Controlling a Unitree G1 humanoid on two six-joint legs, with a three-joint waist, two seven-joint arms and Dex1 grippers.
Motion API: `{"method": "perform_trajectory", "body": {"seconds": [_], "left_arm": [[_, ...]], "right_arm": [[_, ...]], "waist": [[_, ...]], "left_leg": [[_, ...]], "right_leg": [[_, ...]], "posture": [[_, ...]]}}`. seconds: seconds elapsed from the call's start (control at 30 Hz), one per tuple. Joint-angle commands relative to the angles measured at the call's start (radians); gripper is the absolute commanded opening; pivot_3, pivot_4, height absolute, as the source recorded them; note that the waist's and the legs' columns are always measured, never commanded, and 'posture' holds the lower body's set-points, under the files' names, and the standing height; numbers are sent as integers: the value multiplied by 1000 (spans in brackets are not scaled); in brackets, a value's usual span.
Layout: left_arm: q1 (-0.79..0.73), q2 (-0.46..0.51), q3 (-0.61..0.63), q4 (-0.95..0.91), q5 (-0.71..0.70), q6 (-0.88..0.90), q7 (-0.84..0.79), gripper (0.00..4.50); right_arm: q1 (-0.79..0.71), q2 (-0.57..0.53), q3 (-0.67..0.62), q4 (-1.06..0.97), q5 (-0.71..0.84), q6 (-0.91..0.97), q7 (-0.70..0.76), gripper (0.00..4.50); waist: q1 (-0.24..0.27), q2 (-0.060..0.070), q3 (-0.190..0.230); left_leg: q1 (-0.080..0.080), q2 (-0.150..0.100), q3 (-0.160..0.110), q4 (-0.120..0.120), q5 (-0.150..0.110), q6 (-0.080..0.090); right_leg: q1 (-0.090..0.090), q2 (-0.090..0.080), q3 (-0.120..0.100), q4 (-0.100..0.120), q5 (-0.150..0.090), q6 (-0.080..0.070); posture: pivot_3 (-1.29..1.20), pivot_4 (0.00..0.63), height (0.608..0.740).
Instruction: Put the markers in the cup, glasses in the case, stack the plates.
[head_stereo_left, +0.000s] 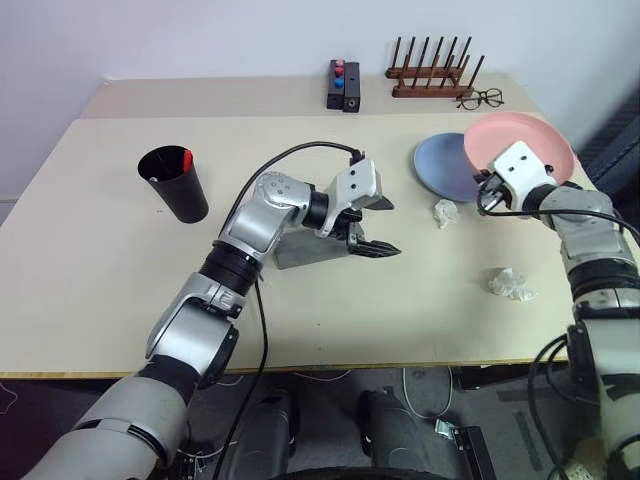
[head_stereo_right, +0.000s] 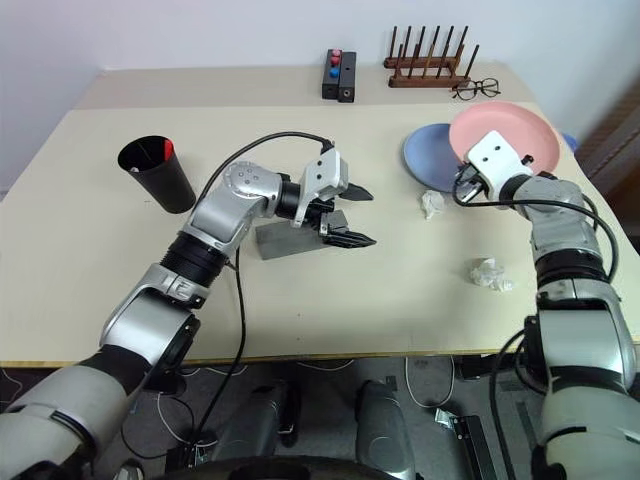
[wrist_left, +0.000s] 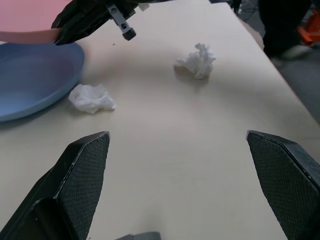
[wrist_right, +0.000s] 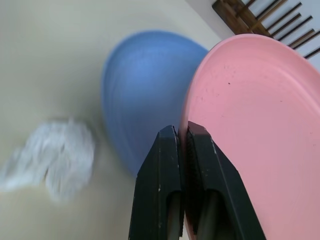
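On the tabletop (head_stereo_left: 100, 260), from the head view, I see the pink plate (head_stereo_left: 525, 140) lifted at a tilt over the blue plate's (head_stereo_left: 445, 165) edge, my right gripper (head_stereo_left: 487, 192) pinching its near rim. The left gripper (head_stereo_left: 368, 228) hangs wide open over the grey case (head_stereo_left: 300, 250); the cup (head_stereo_left: 175, 182) stands well to the left. Left wrist view: open fingers (wrist_left: 82, 167), two tissue wads (wrist_left: 91, 97) beyond. Right wrist view: jaws closed on the pink rim. I judge the plate stiff, light and slick; a rim pinch could let it swivel.
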Motion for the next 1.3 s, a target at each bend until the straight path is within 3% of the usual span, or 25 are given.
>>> {"method": "perform_trajectory", "body": {"seconds": [0.03,0.33,0.43,0.6,0.8,0.97,1.1,1.3], "left_arm": [[4,25,35,-75,-7,30,25,4500],[71,89,51,-206,-15,127,80,4500],[80,99,53,-228,-17,147,95,4500],[90,106,52,-244,-25,162,105,4500],[78,84,45,-227,-37,153,99,4500],[75,70,13,-220,-49,128,27,4500],[66,62,-13,-192,-44,97,-31,4500],[32,34,-37,-113,-33,25,-97,4500]], "right_arm": [[-79,24,7,83,-24,-51,-37,23],[-167,113,18,194,-65,-69,-57,23],[-178,125,18,205,-74,-67,-58,951],[-186,134,-2,206,-67,-72,-77,3381],[-186,105,-46,180,-20,-64,-23,3381],[-122,8,-92,90,55,-12,165,3381],[11,-99,-122,-74,128,78,338,3381],[350,-304,-224,-377,273,270,571,3381]], "waist": [[-1,0,0],[-2,1,0],[-1,1,0],[-2,1,0],[-2,1,0],[3,1,0],[6,1,0],[6,2,0]], "left_leg": [[0,0,0,0,0,0],[0,0,0,0,0,0],[0,0,-1,0,0,-1],[0,-1,-1,0,0,-1],[0,-1,0,-1,0,-1],[0,-1,0,0,0,-1],[0,-1,1,0,0,-1],[0,-1,1,0,0,0]], "right_leg": [[0,0,0,0,0,0],[0,0,0,1,0,0],[0,0,0,1,0,0],[-1,0,0,1,0,0],[-1,0,0,1,0,0],[-1,0,0,1,0,0],[1,0,0,0,0,0],[1,0,0,0,0,0]], "posture": [[0,150,740],[0,150,740],[0,150,740],[0,150,740],[0,150,740],[0,150,740],[0,150,740],[0,150,740]]}}
